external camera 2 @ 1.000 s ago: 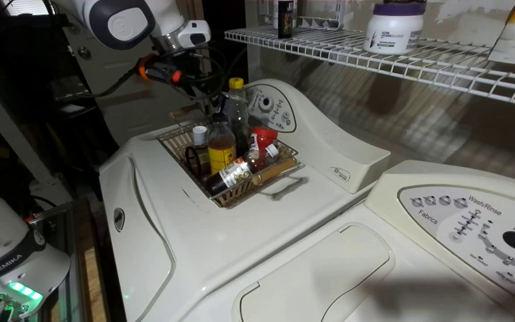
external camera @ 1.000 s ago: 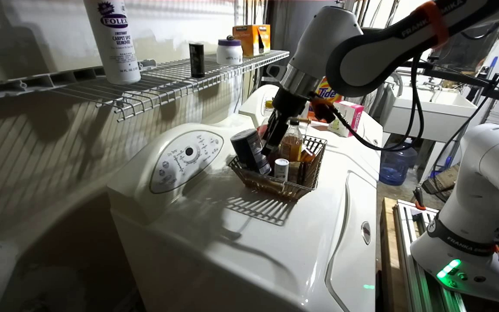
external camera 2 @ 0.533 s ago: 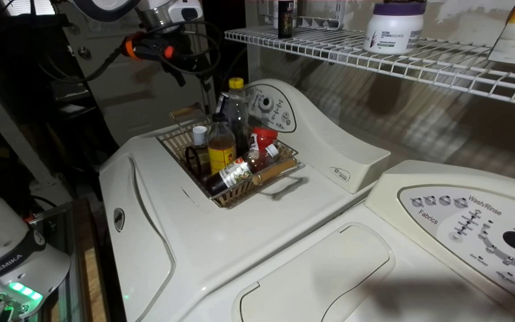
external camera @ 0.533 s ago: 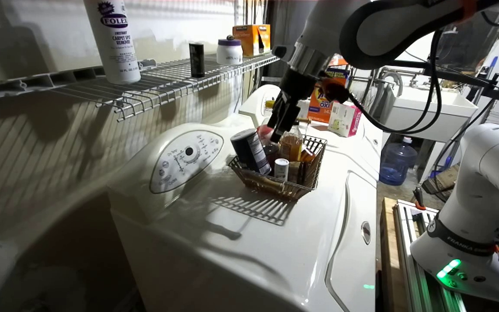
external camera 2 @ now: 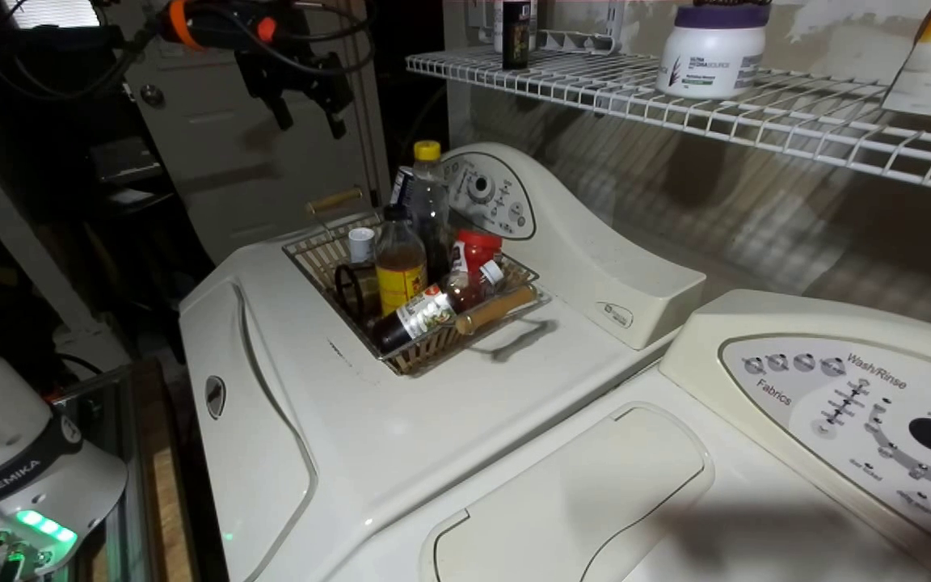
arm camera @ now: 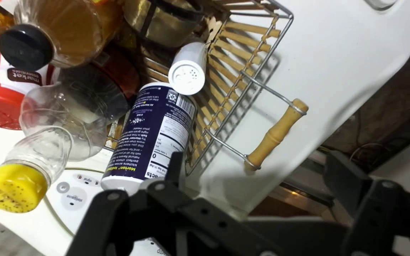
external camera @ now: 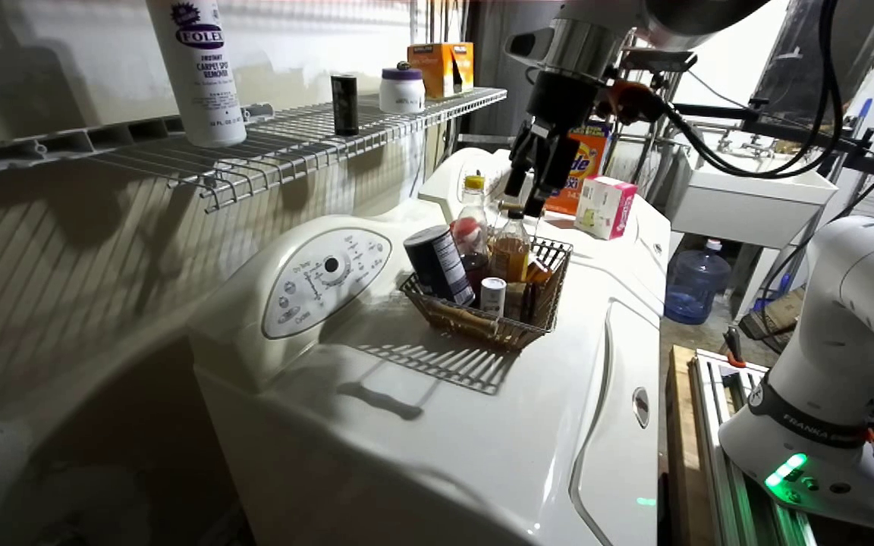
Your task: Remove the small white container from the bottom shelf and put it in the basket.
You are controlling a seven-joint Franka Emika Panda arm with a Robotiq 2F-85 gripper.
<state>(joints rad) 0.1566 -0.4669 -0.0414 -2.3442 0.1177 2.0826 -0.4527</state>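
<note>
A laundry area, apparently in a home.
It is marked by a washer (external camera 2: 587,501), its panel (external camera 2: 861,436) lettered "Wash/Rinse" and "Fabrics", just beside a dryer (external camera 2: 368,412). In an exterior view, a carpet spot remover bottle (external camera: 209,91) is seen on a white wire shelf (external camera: 297,148) at the left, an orange detergent box (external camera: 589,155) farther back, and, at the far right, a utility sink (external camera: 748,208) with a blue water jug (external camera: 699,287) below.

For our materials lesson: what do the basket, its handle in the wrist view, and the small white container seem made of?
The basket: matte tan slats, probably wood or bamboo; thin, glinting grey frame, likely metal wire.
Its handle: smooth, apparently bamboo or wood, tan with a knuckle-like ridge.
The small white container: smooth, probably plastic, given its perforated top; body possibly card.
</note>
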